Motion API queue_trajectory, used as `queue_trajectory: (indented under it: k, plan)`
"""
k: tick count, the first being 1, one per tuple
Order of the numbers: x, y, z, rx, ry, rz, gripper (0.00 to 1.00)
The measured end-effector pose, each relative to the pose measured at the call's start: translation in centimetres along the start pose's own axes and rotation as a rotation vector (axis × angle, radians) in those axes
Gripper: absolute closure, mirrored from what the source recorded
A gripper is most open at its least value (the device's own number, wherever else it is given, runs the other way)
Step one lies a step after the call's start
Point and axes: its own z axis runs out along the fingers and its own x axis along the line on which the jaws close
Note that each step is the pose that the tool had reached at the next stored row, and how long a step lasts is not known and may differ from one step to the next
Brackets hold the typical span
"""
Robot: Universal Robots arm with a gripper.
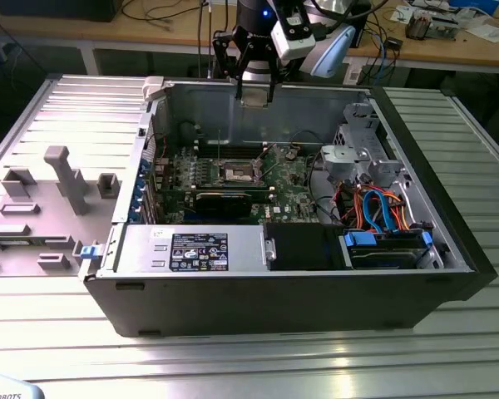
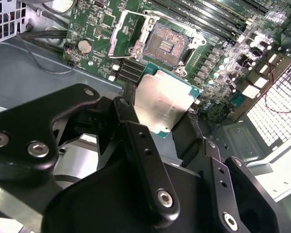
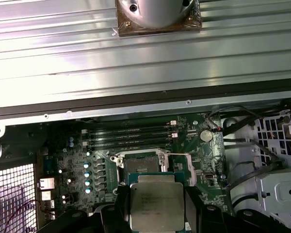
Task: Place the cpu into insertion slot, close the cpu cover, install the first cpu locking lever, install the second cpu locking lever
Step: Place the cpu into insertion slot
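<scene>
Though partly behind its fingers (image 2: 140,145), cpu (image 2: 165,102) in pincer (image 2: 160,119), apart from insertion slot (image 2: 166,44).

cpu (image 2: 164,102): two opposite edges were partly covered by the jaws in the second wrist view.
insertion slot (image 3: 141,164): the side nearest the jaws lay hidden behind the cpu (image 3: 156,206) in the first wrist view.
jaws: cut off by the border in both wrist views.
</scene>
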Motion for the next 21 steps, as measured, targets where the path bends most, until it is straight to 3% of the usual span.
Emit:
queue_trajectory:
  k: [8,13,17,21]
  plan:
    - [0.0,0.0,0.0,-0.0001,-0.0004,0.004,0.46]
    - [0.0,0.0,0.01,-0.0011,-0.0056,0.063,0.46]
    - [0.0,-0.02,0.03,-0.0012,-0.0072,0.081,0.46]
    - [0.0,-0.02,0.06,-0.0024,-0.0121,0.136,0.46]
